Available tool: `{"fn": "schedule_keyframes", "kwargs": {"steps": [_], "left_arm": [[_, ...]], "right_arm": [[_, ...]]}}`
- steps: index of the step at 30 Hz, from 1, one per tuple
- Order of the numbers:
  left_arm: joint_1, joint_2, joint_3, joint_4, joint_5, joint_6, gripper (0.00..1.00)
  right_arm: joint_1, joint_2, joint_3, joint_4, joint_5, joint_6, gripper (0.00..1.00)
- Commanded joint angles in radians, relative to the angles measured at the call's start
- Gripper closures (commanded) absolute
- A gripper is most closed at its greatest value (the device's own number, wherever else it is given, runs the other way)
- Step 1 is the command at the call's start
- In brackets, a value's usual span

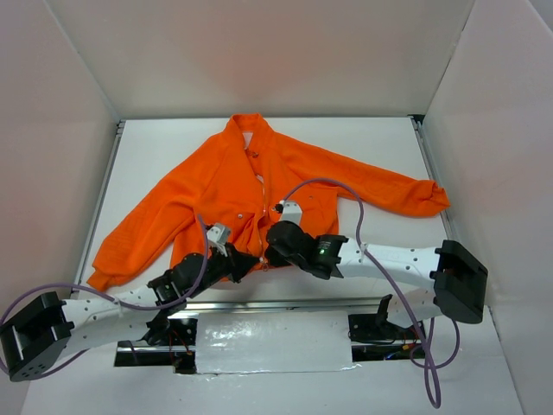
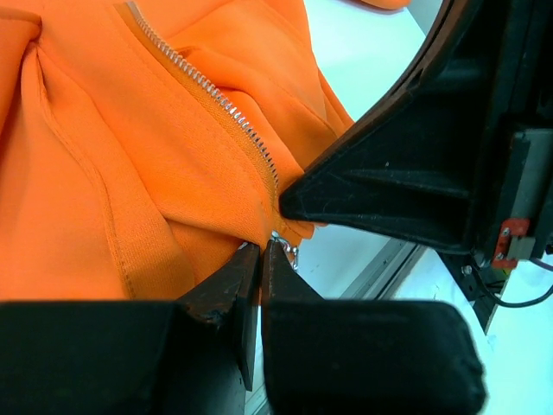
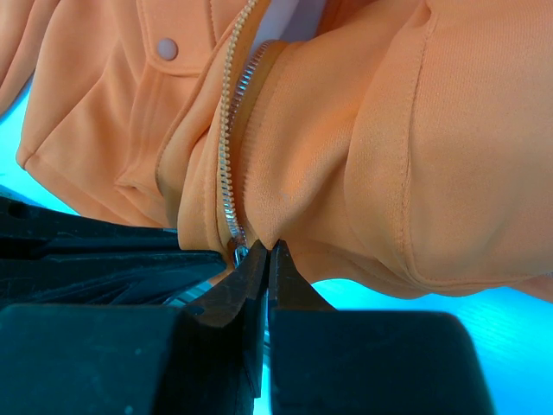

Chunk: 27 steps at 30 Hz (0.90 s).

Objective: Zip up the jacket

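Top view: bright, even light from above, with soft, faint shadows on the white table [image 1: 380, 147]. Left wrist view: the near fingers [image 2: 232, 284] are dark and slightly soft. Right wrist view: a cyan cast tints the table; the jacket [image 3: 346, 130] looks washed pale.

The jacket [image 1: 285, 186] is plain bright orange, unpatterned. Its zipper [image 2: 216, 95] has silvery teeth on orange tape. The snap button [image 3: 167, 48] looks pale pink, perhaps only from that view's tint. The left gripper [image 2: 259, 251] and right gripper [image 3: 263, 251] are black. The arms [image 1: 393, 259] and table [image 1: 173, 156] are white, and the cable [image 1: 324, 180] is purple.
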Motion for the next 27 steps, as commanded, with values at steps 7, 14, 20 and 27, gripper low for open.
{"fn": "schedule_keyframes", "kwargs": {"steps": [7,14,20,27], "left_arm": [[-0.004,0.009,-0.033,0.056,-0.049,-0.096,1.0],[-0.006,0.173,-0.067,0.195,-0.024,-0.176,1.0],[-0.004,0.261,-0.096,0.279,-0.075,-0.212,1.0],[-0.006,0.402,-0.062,0.296,-0.141,-0.283,1.0]], "right_arm": [[-0.078,-0.038,-0.07,0.122,-0.031,0.002,1.0],[-0.079,0.045,-0.083,0.167,-0.065,0.036,1.0],[-0.082,0.127,-0.035,0.063,0.038,0.107,1.0],[-0.102,0.233,-0.021,0.058,0.024,0.16,1.0]]}}
